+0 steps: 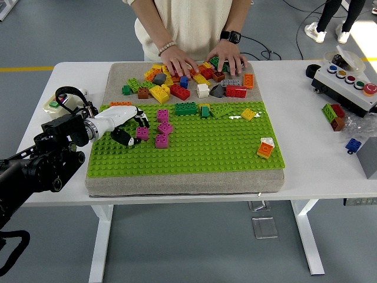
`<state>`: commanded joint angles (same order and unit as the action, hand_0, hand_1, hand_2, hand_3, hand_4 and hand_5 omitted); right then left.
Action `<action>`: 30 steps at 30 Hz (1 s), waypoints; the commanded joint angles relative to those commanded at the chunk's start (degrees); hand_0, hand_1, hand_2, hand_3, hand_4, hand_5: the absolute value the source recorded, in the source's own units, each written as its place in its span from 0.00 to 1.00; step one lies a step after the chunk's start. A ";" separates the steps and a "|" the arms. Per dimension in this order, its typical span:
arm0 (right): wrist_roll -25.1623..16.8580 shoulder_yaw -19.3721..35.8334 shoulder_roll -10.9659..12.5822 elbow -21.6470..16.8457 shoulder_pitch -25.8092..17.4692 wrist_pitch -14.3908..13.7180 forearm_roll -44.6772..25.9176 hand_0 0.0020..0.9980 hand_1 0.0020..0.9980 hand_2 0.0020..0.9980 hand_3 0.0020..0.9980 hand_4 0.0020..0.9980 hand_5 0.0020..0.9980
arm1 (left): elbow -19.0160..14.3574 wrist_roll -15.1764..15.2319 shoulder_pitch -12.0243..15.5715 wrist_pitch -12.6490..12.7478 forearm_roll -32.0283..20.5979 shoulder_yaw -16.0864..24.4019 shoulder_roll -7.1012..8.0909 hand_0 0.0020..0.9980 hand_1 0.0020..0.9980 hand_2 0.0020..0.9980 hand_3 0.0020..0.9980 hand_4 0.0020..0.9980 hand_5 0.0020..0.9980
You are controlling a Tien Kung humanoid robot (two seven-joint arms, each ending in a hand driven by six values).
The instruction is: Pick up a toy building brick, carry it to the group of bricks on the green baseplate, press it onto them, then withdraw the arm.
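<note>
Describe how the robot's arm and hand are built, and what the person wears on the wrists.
The left arm is black and bulky, with round joint housings and a silver cuff at the wrist. The left hand has a white shell with black fingertips. The person wears a cream top, a beaded bracelet and a black watch.

Bright green baseplate (194, 150), magenta bricks (161, 127) clustered at its left end, an orange-and-white brick (265, 147) near its right edge, mixed red, yellow, orange pile (188, 79) seen behind it, grey mat (118, 79) underneath
</note>
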<state>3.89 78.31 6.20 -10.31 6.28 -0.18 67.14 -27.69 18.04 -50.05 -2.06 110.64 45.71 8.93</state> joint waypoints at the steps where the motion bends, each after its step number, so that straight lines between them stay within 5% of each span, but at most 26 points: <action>1: -0.01 0.01 -0.01 0.00 0.01 0.00 0.01 0.75 0.68 0.73 0.65 0.91 0.49 | 0.00 0.05 0.02 0.14 -0.15 -0.03 0.00 0.66 0.64 0.58 0.55 0.63 0.00; 15: -0.06 0.34 -0.02 0.00 -0.02 0.02 0.05 0.75 0.68 0.73 0.65 0.91 0.49 | -1.53 0.19 0.22 0.15 -0.60 1.40 0.32 0.62 0.59 0.57 0.54 0.58 0.00; 30: -0.26 1.43 0.37 0.00 -0.38 0.19 0.39 0.75 0.68 0.73 0.65 0.91 0.49 | -9.71 -1.46 3.23 -1.90 2.53 5.94 3.22 0.61 0.59 0.57 0.54 0.58 0.00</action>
<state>3.62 79.74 6.57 -10.31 5.90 0.01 67.53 -37.40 16.58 -46.82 -3.96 113.17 51.65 12.15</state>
